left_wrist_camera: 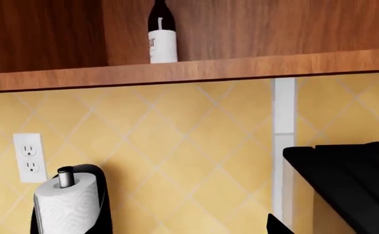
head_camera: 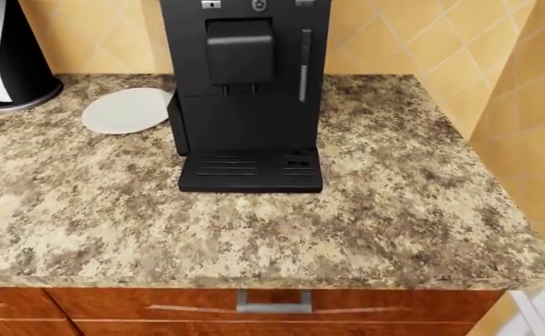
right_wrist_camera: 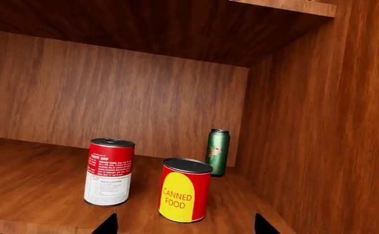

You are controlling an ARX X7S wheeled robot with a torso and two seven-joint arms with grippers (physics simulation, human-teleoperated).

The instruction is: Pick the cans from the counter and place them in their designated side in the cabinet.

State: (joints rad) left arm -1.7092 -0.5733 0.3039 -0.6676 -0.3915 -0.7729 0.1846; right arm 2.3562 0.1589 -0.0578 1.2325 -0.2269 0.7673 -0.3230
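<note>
Right hand (right_wrist_camera: 184, 225) seen only as two dark fingertips at the edge of the right wrist view, spread apart and holding nothing, just in front of the red-and-yellow can (right_wrist_camera: 184, 190). Left hand (left_wrist_camera: 279, 225) barely in view as a dark sliver; cannot tell whether released or clenched.

Seen only from the right wrist: wooden cabinet shelf (right_wrist_camera: 27, 190) carrying both cans, upright, near the right-hand wall. Taller soup can (right_wrist_camera: 109, 171) with red upper band, white lower half of small print, metal top. Shorter can beside it, apart, red with a yellow oval reading "CANNED FOOD". Slim green drink can (right_wrist_camera: 217, 152) behind them, toward the back corner.

Seen from the left wrist: dark wine bottle (left_wrist_camera: 162, 33) with white label on the cabinet shelf, yellow tiled wall, white outlet (left_wrist_camera: 29, 157), paper-towel roll (left_wrist_camera: 67, 207) on a black holder.

Seen only from the head: speckled counter (head_camera: 384, 210) bearing a black coffee machine (head_camera: 249, 94) and a white plate (head_camera: 126, 110); drawer handle (head_camera: 274, 303) below.
</note>
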